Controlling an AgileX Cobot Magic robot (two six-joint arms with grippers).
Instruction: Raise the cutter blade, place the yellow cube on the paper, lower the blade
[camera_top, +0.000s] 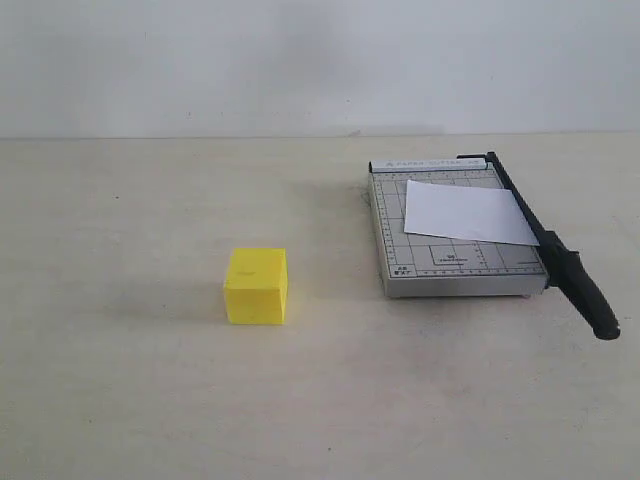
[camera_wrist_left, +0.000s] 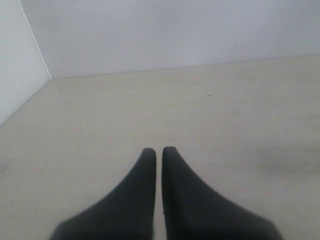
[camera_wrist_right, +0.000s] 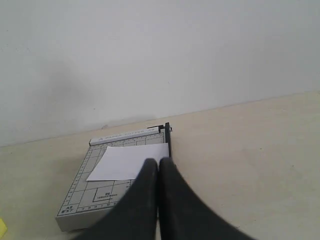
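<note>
Yellow cube (camera_top: 256, 286), plain, solid

A pale beige table (camera_top: 120, 400) is stretching across the scene and meeting a plain white wall (camera_top: 300, 60) at the back. A grey gridded base (camera_top: 440, 268) is lying flat on it, right of centre, its print too small to read. In the left wrist view a side wall (camera_wrist_left: 17, 65) is joining the back wall at a corner.

The yellow cube (camera_top: 256, 286) is bright yellow all over. The paper (camera_top: 465, 212) is plain white. The cutter base (camera_top: 450, 264) is grey with thin dark grid lines. The cutter blade (camera_top: 552, 248) is black. The table (camera_top: 120, 380) is pale cream.
</note>
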